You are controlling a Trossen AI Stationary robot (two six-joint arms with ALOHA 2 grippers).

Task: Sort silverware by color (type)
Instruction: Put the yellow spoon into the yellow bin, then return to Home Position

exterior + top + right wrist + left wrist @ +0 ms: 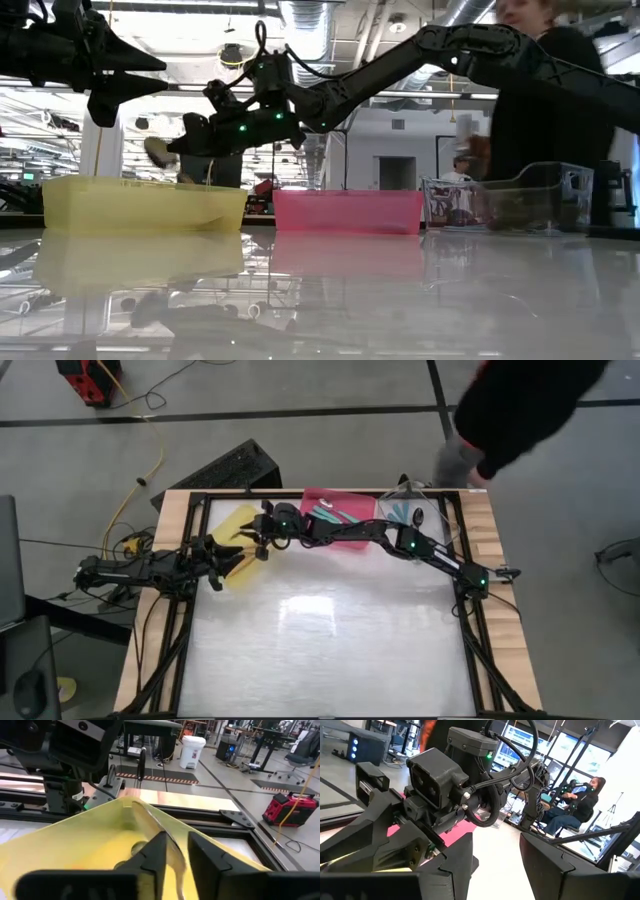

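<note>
High view: the right tool (pixel 262 527) reaches across the far edge of the worktop (pixel 330 640) to the translucent yellow plastic tray (pixel 238 520), while the left tool (pixel 222 555) hovers beside that tray's near end. Teal-handled spoons (pixel 325 512) lie in the pink plastic tray (pixel 340 520) and more in the clear plastic tray (pixel 405 512), beside which a person's sleeved arm (pixel 520 410) reaches in. No silverware lies loose on the white surface, so the sort looks close to finished.

Low view: it gives the heights the top view lacks. Both tools hang above the yellow tray's rim, the left one higher, with nothing visible in it.

Left wrist view: its fingers (pixel 455 865) stand apart, empty, facing the other arm's wrist.

Right wrist view: only here is the load plain. The right tool pinches a tan spoon (pixel 150 827) between its nearly closed fingers (pixel 152 855), over the yellow tray's inside, where another spoon seems to lie already.
</note>
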